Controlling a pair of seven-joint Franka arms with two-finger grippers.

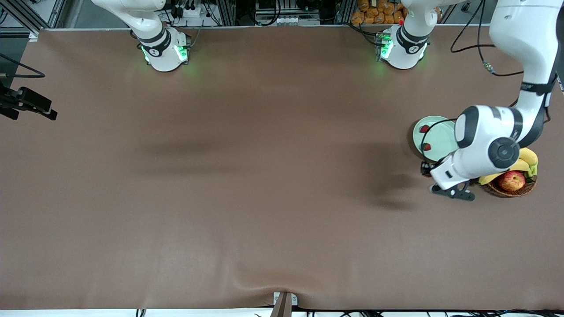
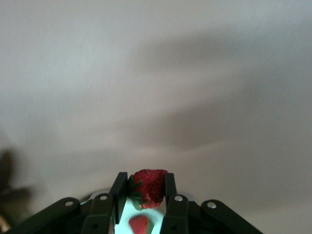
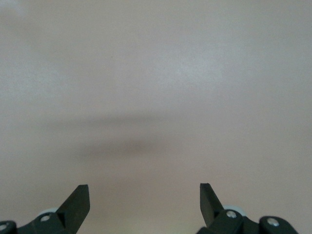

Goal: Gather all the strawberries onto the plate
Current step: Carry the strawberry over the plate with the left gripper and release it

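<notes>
Pretty clearly a robotics lab I'm working in, not anybody's kitchen. My two white arms are bolted by their bases (image 1: 165, 55) straight onto a big table (image 1: 246, 185) under a plain brown cover, with green status lights glowing at each base. Along the table's edge by the bases there's a metal frame (image 1: 229, 11), a power strip (image 1: 189, 11) and loose black cables (image 1: 478, 48) everywhere. A black gripper (image 1: 26, 103) pokes in at the right arm's end. The fruit basket (image 1: 511, 187) looks like props, honestly.
</notes>
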